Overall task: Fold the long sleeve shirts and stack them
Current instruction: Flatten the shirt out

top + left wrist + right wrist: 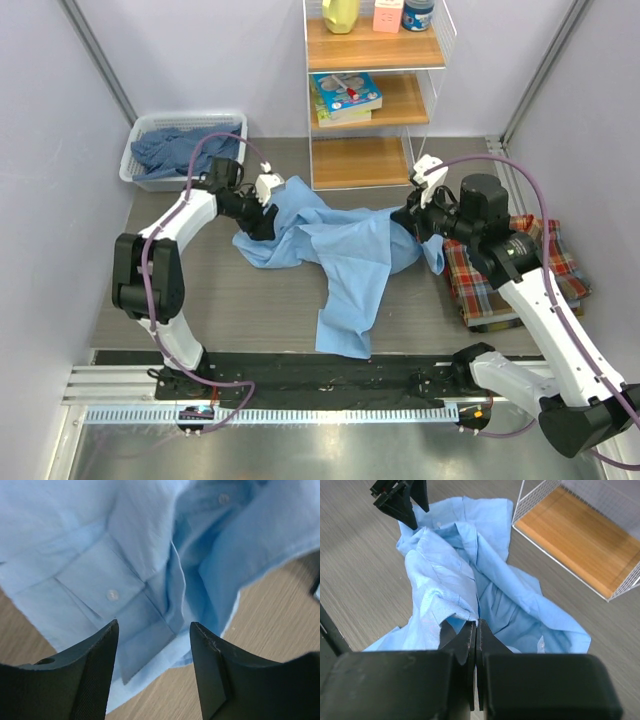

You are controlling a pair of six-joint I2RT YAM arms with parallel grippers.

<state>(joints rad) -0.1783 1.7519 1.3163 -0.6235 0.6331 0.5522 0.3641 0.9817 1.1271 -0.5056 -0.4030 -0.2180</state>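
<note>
A plain light blue long sleeve shirt [340, 250] lies crumpled across the middle of the wooden table, one part trailing toward the near edge. My left gripper [262, 222] hovers open over its left end. In the left wrist view the jaws [154, 625] stand apart above a buttoned cuff [112, 595] and hold nothing. My right gripper [412, 222] is at the shirt's right end. In the right wrist view it [477, 622] is shut, pinching a raised fold of the blue shirt [445, 580]. A folded red-yellow-blue plaid shirt [520, 275] lies under the right arm.
A white basket [137, 160] at the back left holds darker blue shirts [185, 150]. A wire-and-wood shelf [375, 95] with books and bottles stands at the back centre, close behind the blue shirt. A black mat [320, 380] runs along the near edge.
</note>
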